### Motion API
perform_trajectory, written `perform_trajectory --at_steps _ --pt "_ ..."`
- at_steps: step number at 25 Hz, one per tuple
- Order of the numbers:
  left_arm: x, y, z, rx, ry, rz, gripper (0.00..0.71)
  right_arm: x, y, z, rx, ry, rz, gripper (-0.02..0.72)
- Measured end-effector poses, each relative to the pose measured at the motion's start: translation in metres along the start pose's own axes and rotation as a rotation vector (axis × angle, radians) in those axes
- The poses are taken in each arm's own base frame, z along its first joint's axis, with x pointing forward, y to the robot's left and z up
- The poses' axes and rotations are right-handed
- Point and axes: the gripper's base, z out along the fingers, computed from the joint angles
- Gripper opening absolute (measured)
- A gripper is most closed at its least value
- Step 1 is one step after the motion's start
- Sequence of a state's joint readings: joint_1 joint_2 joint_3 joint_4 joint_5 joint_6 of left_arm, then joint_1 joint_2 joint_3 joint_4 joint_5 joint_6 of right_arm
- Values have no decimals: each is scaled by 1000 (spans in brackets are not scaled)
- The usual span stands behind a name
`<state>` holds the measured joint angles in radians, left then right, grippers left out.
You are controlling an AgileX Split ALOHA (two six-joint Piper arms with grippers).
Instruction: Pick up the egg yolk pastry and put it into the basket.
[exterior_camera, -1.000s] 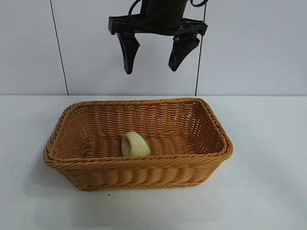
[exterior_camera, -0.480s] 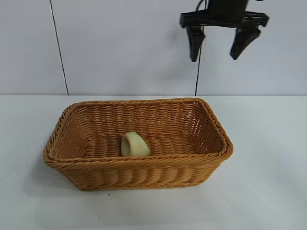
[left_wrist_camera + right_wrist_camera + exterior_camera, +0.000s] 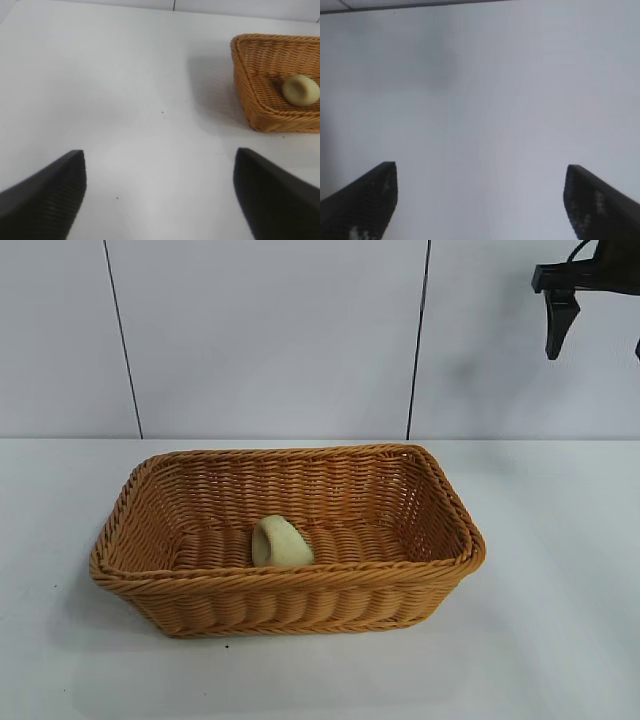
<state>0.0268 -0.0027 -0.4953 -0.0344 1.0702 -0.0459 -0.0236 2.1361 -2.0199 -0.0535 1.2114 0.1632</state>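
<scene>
Egg yolk pastry (image 3: 281, 542) lay tipped on its side inside basket (image 3: 290, 585), already delivered. Could roll if the basket were nudged; little other risk. Right tool (image 3: 598, 325) hung spread and empty at far upper right, gone from above the basket since earlier. Left tool (image 3: 160, 195) parked over the table (image 3: 125, 100), jaws apart.

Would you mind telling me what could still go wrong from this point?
Little, probably. The egg yolk pastry lies tilted on its side in the basket, so a knock to the basket might roll it. The right claw hangs open, high at the exterior view's right edge, half out of frame; the left claw is open over bare table, beside the basket.
</scene>
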Motion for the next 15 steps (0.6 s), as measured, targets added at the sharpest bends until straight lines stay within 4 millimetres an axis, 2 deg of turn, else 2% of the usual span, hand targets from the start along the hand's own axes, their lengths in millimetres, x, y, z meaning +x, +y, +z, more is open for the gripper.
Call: perform_trajectory --at_steps 4,7,10,15 --pt "0 0 0 0 0 0 585 21 0 3 -4 72 -30 645" --pt "0 0 0 0 0 0 584 47 0 -1 -6 135 -41 637" --pt "0 0 0 0 0 0 584 80 -4 -10 -14 206 -41 637" --pt "0 0 0 0 0 0 584 143 -15 -40 -13 263 -78 637"
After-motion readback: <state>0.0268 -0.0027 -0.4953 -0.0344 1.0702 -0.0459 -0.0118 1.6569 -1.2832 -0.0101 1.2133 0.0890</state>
